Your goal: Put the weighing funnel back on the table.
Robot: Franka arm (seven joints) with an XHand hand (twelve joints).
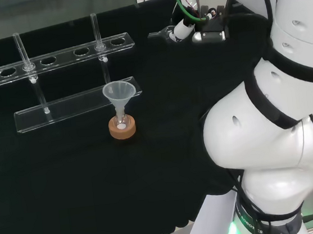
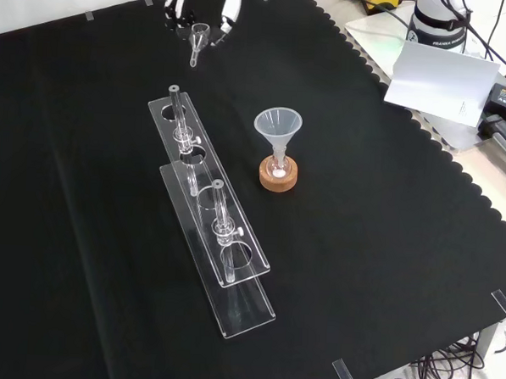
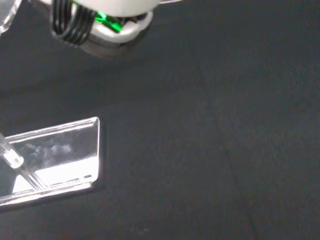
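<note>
In the front view the weighing funnel (image 2: 198, 34), a small clear scoop with a short stem pointing down, hangs above the cloth at the far top. The black and white hand (image 2: 231, 8) has fingers curled on either side of it and pinches it. In the head view the hand (image 1: 183, 30) is at the upper middle, beyond the right end of the rack. A curved clear edge (image 3: 6, 19) shows in a corner of the wrist view; I cannot tell what it is.
The big funnel (image 1: 119, 91) (image 2: 278, 125) stands in a small flask on a cork ring (image 1: 123, 130) (image 2: 278, 177). A clear test tube rack (image 1: 62, 54) (image 2: 209, 213) (image 3: 60, 155) has two upright posts. A white sheet (image 2: 437, 76) lies past the cloth's scalloped edge.
</note>
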